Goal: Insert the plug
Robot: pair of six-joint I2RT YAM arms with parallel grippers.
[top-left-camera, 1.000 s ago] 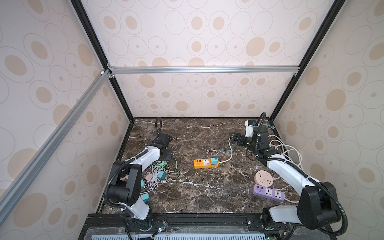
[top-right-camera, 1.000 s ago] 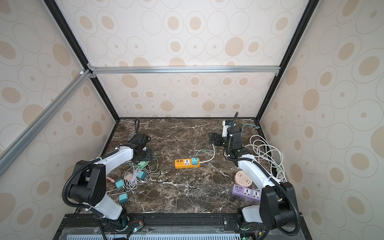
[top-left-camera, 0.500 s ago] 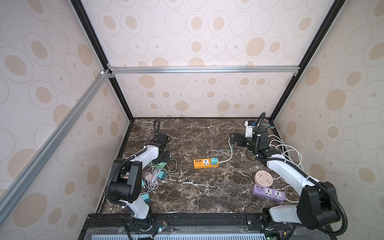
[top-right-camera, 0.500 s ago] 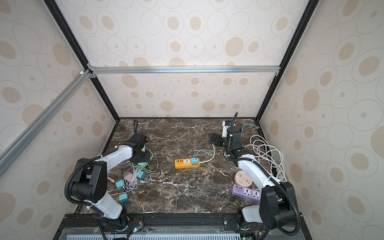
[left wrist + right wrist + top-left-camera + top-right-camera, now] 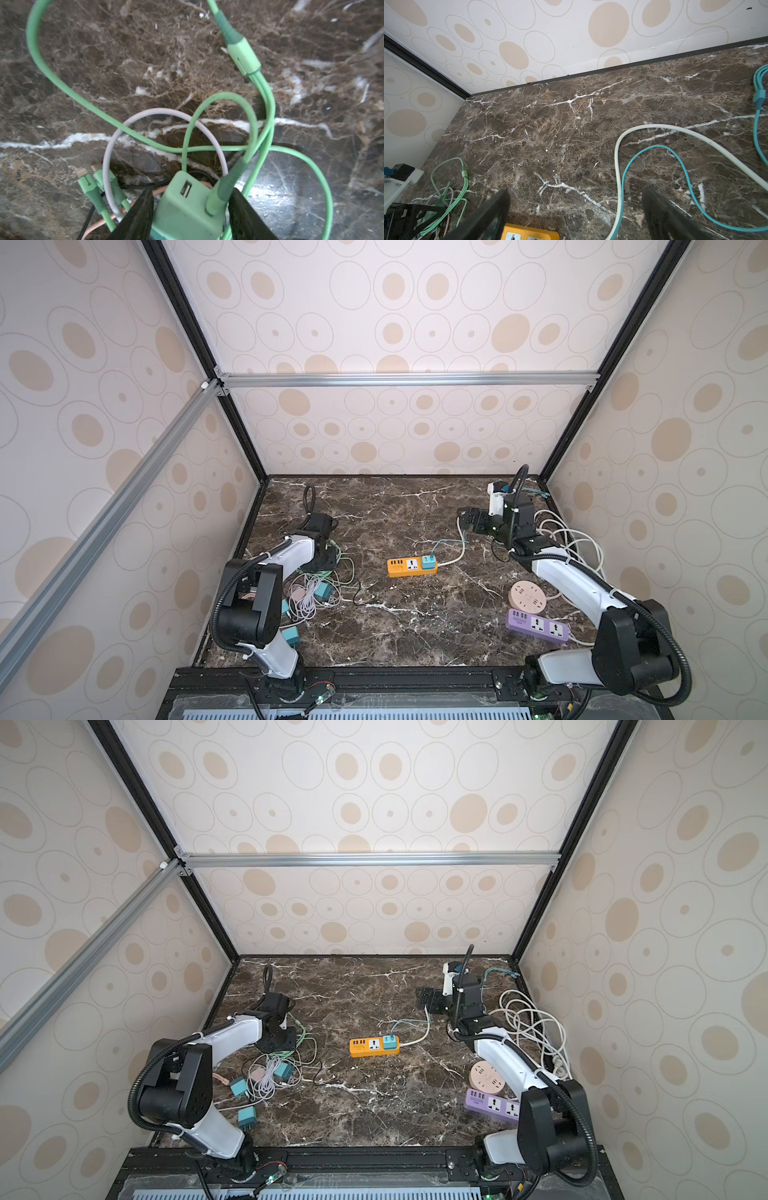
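A mint-green plug cube [image 5: 182, 205] with a USB slot and a green cable [image 5: 220, 193] stuck in it lies on the marble among tangled leads. My left gripper [image 5: 191, 190] is closing on it, one black finger on each side. In both top views this gripper [image 5: 326, 562] is low over the cable heap at the left. The orange power strip [image 5: 411, 566] lies mid-table with a teal plug [image 5: 429, 561] seated in its right socket. My right gripper [image 5: 465, 518] hovers open behind and to the right of the strip; the right wrist view shows the strip's corner [image 5: 529, 232] below its empty fingers [image 5: 577, 190].
A heap of white, pink and green cables with teal chargers [image 5: 311, 597] lies at the left front. A round pink socket [image 5: 527, 596] and a purple power strip [image 5: 538, 626] sit front right. White cable coils [image 5: 573, 531] fill the back right.
The left gripper's jaws have narrowed around the green plug, and the left wrist has shifted slightly over the cable heap. The right arm has not moved.
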